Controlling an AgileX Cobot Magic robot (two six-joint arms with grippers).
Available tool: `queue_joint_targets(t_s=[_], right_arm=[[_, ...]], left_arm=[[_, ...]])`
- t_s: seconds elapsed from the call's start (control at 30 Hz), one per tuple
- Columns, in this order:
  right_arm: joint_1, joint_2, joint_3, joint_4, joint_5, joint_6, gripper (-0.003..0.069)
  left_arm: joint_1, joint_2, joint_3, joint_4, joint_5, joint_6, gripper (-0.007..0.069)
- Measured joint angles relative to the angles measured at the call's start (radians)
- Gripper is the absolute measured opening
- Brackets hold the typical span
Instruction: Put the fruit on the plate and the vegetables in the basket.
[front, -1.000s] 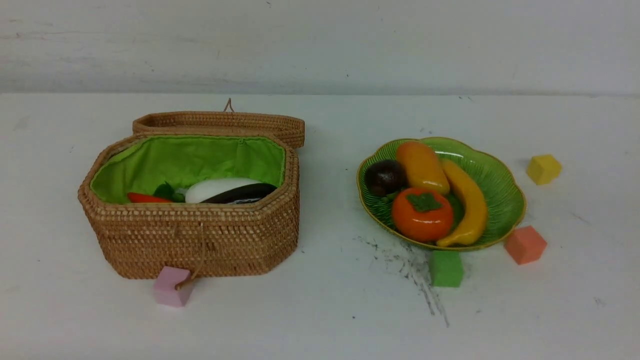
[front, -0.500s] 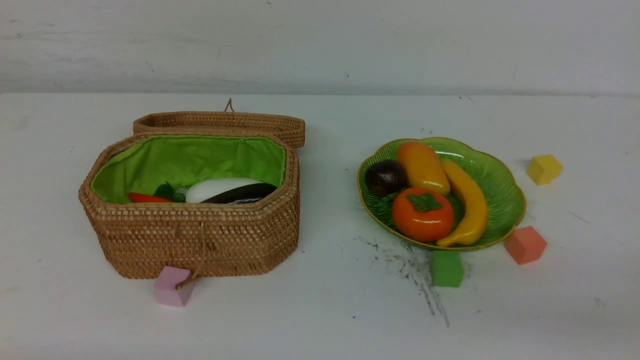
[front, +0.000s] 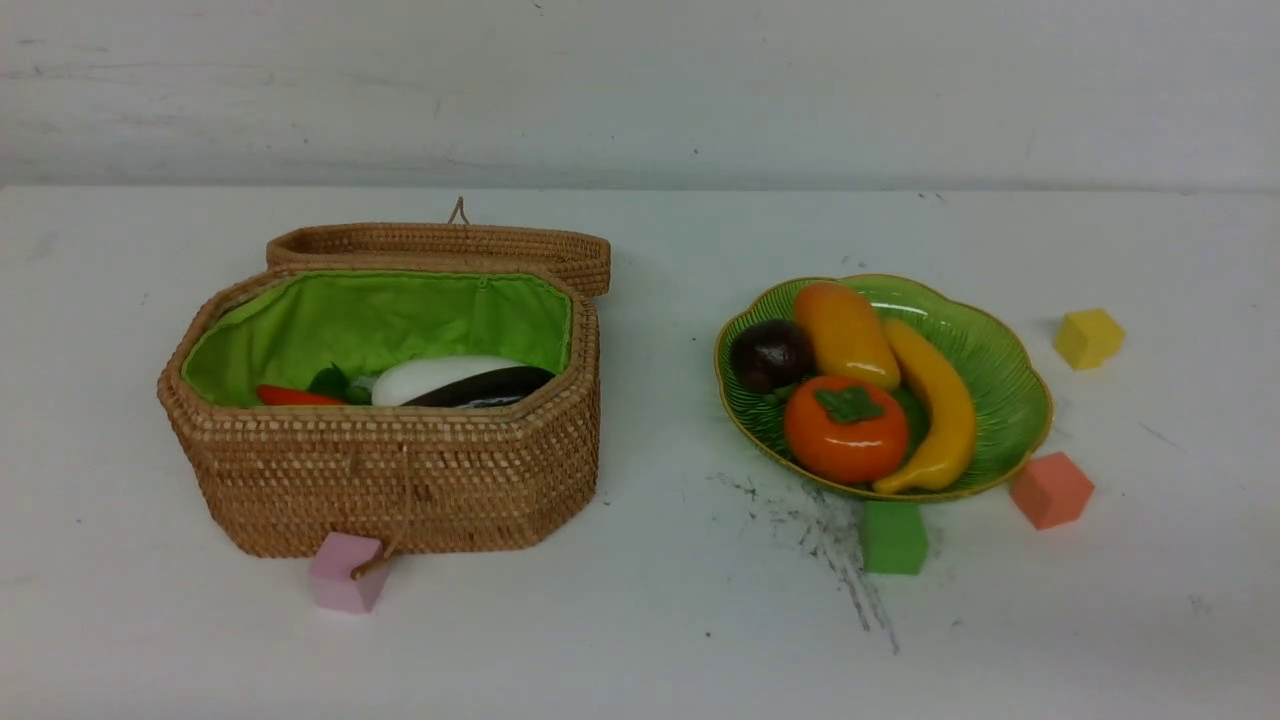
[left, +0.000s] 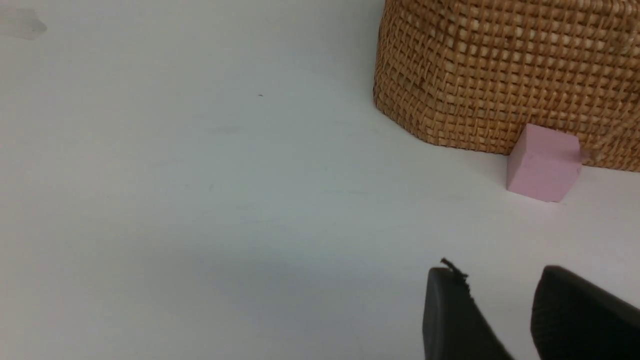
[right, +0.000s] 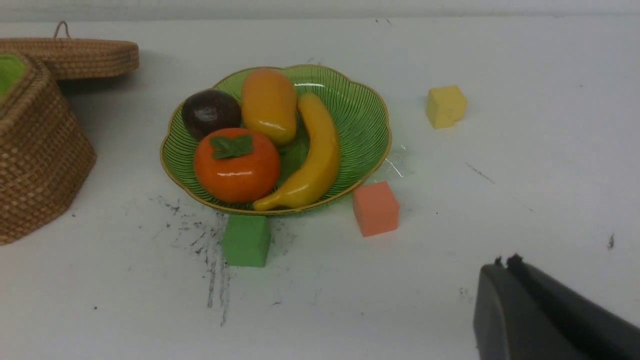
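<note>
Table: white top (front: 640, 640), scuffed, with a smear of black marks (front: 830, 545) in front of the plate.
Wall: pale, plain, running along the table's far edge (front: 640, 90).
Left gripper: (left: 500, 300) low over bare table, only the two dark fingertips showing in its wrist view; the jaws stand apart with a clear gap, holding nothing.
Ahead of left gripper: pink cube (left: 544, 162) touching the basket's woven wall, well apart from the fingertips.
Right gripper: (right: 505, 265) hangs high over bare table, jaws pressed together, empty.
Ahead of right gripper: coral cube (right: 376, 208) nearest, then green cube (right: 246, 240) and the plate beyond; yellow cube (right: 446, 106) further off.
Arms: neither shows in the front view.
Basket: (front: 400, 480) on the left gripper's side, lid (front: 440, 245) thrown back and lying behind it, green lining showing.
In the basket: radish (front: 440, 375), eggplant (front: 485, 388) lying against it, pepper (front: 295, 397) at the other end; only their tops show above the rim.
Plate: (front: 1000, 370) on the right gripper's side, well apart from both grippers.
On the plate: persimmon (front: 845, 430) nearest the front, mangosteen (front: 770, 353) behind it, mango (front: 845, 335) beside that, banana (front: 935, 405) curving along the outer side.
</note>
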Motion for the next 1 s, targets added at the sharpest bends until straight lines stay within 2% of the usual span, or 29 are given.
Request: queue_joint_targets(t_s=[0.2,0.4,0.5,0.63,0.7,0.73,1.0], right_arm=[[0.000,0.000,0.000,-0.046,0.001,0.000,-0.0002],[0.000,0.000,0.006,-0.165,0.001,0.002,0.0001],[0.000,-0.008,0.052,-0.207,-0.021,0.043,0.0003],[0.000,-0.128,0.225,-0.261,-0.083,0.242,0.0003],[0.000,-0.168,0.272,-0.268,-0.104,0.292,0.0004],[0.000,-0.224,0.367,-0.282,-0.141,0.349,0.0006],[0.000,-0.369,0.554,-0.370,-0.217,0.399,0.0012]], left_arm=[[0.000,0.000,0.000,0.000,0.000,0.000,0.0239],[0.000,0.000,0.000,0.000,0.000,0.000,0.0239],[0.000,0.000,0.000,0.000,0.000,0.000,0.0239],[0.000,0.000,0.000,0.000,0.000,0.000,0.0239],[0.000,0.000,0.000,0.000,0.000,0.000,0.0239],[0.000,0.000,0.000,0.000,0.000,0.000,0.0239],[0.000,0.000,0.000,0.000,0.000,0.000,0.0239]])
